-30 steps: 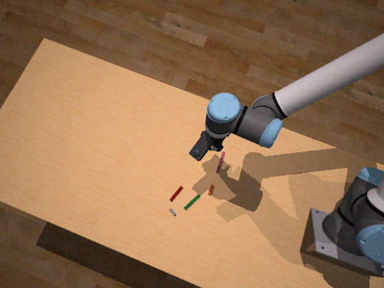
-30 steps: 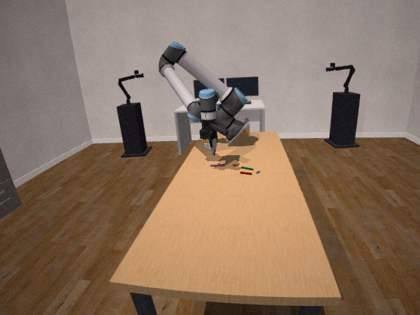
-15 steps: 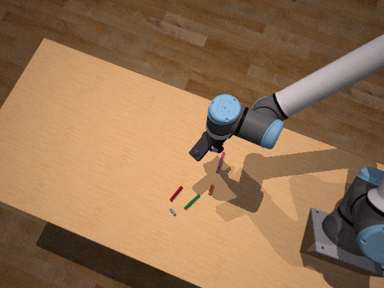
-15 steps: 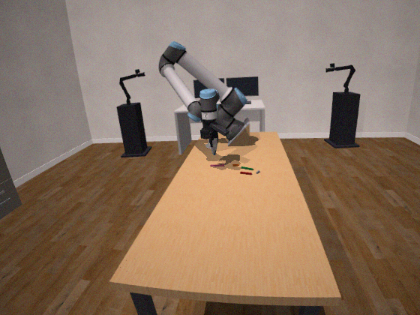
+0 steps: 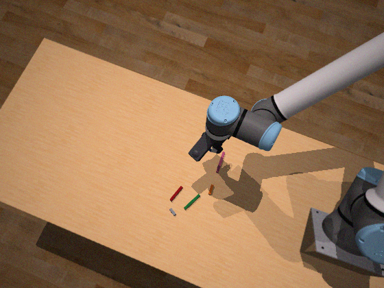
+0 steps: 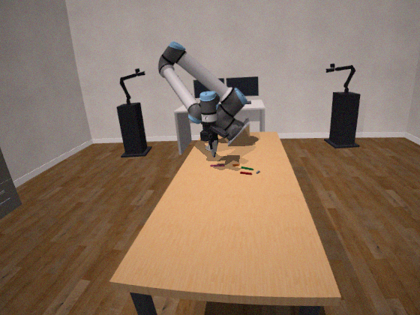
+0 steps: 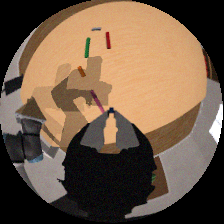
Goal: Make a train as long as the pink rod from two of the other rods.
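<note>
Well, the gripper [image 6: 214, 151] is clamped on a tiny blue rod [image 7: 111, 109] (barely visible). Dropped askew, it might miss the green rod [image 5: 192, 201] and crowd the orange rod [image 5: 211, 189].

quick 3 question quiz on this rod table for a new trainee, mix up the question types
1. True or false: the red rod and the green rod lie apart, not touching.
2. Which rod lies nearest the pink rod? A) grey rod B) orange rod C) red rod
3. Short answer: what is the hand shut on, as the wrist view shows at its tips?

Key: 1 true. 2 B. 3 a small blue rod.
</note>
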Controlling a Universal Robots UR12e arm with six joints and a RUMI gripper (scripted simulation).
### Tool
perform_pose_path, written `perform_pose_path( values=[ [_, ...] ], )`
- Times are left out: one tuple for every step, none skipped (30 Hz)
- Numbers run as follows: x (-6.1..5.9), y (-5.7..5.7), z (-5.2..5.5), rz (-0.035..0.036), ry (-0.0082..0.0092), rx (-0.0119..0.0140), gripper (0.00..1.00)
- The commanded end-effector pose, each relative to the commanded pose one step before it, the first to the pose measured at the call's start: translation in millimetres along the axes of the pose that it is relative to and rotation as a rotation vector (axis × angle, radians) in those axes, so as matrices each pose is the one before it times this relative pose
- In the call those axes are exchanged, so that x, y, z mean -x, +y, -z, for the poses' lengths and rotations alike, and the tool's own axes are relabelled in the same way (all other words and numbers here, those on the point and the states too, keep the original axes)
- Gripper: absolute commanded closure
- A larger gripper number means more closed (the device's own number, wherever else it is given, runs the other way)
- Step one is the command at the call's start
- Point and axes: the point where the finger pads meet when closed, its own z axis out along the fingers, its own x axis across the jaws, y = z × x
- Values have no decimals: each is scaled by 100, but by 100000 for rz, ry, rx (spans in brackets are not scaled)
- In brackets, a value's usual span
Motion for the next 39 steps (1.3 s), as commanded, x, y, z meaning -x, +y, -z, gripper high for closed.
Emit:
perform_pose_path(
  values=[
    [441,-162,-2802,575,-484,15,100],
    [2,-4,-451,0,-1,-5,100],
    [2,-3,-451,0,0,-2,100],
    [0,0,0,0,0,0,100],
    [0,0,0,0,0,0,100],
    [1,-3,-445,0,0,-2,100],
    [1,-3,-434,0,0,-2,100],
    [1,-3,-418,0,0,-2,100],
    [1,-2,-397,0,0,-2,100],
    [1,-2,-371,0,0,-2,100],
    [1,-2,-341,0,0,-1,100],
    [0,-2,-309,0,0,-2,100],
    [1,-1,-273,0,0,-1,100],
    [0,-2,-235,0,0,-1,100],
    [1,-1,-197,0,0,-1,100],
    [0,-1,-159,0,0,-1,100],
    [0,-1,-121,0,0,-1,100],
    [0,0,-87,0,0,0,100],
    [0,0,-56,0,0,0,100],
    [0,2,-31,0,2,8,100],
    [0,0,0,0,0,0,100],
    [0,0,0,0,0,0,100],
    [1,-18,17,51,55,19,100],
    [-58,-15,68,-9,136,-31,100],
    [-67,15,73,-62,142,-28,100],
    [-42,12,39,-43,79,-13,100],
    [-19,8,12,-24,27,-2,100],
    [-3,1,1,-2,3,2,100],
    [0,0,0,0,0,1,100],
    [0,0,0,-21,0,1,100],
    [1,0,-1,-13,-4,1,100],
    [6,-1,-2,4,-17,3,100],
    [4,-1,-2,4,-13,2,100],
    [3,-1,-1,3,-9,2,100],
    [2,0,-1,3,-6,1,100],
    [1,0,0,2,-4,1,100],
    [1,0,0,1,-2,0,100],
    [0,0,0,0,0,0,100],
    [0,0,0,0,0,0,100]
  ],
)
